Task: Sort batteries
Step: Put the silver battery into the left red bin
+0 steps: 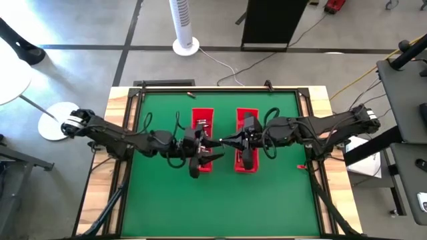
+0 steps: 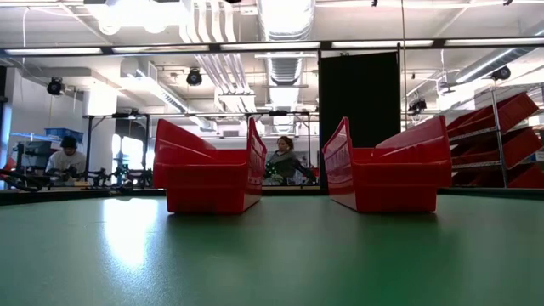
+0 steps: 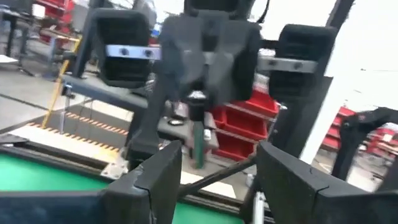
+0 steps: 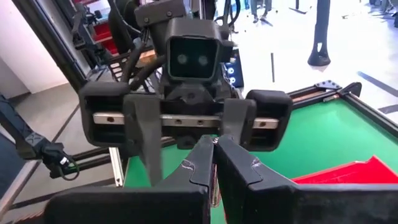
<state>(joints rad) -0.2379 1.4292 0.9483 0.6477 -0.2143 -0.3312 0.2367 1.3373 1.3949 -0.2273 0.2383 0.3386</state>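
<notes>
Two long red trays [image 1: 202, 115] [image 1: 247, 113] stand side by side on the green mat, also seen in the low view [image 2: 208, 178] [image 2: 391, 174]. Small light specks, the batteries [image 1: 202, 123], lie in the far part of the left tray. Both grippers hang above the trays and face each other tip to tip. My left gripper [image 1: 211, 148] [image 3: 217, 155] is open, and my right gripper [image 1: 225, 141] [image 4: 212, 146] has its fingers shut, pointing into the gap between the left fingers [image 4: 144, 143]. Neither gripper shows in the low view. My right gripper's fingers are shut together. A thin greenish-dark stick [image 3: 198, 144] shows just under its fingertips in the left wrist view. I cannot tell whether that stick is a battery in its hold or part of the fingers. My left gripper touches nothing.
A small dark piece [image 1: 190, 95] lies at the mat's far edge and a small red piece [image 1: 301, 167] near its right edge. The near half of the mat [image 1: 213, 207] is bare green. A white fan [image 1: 185, 27] stands beyond the table. People [image 2: 285, 157] sit in the room behind.
</notes>
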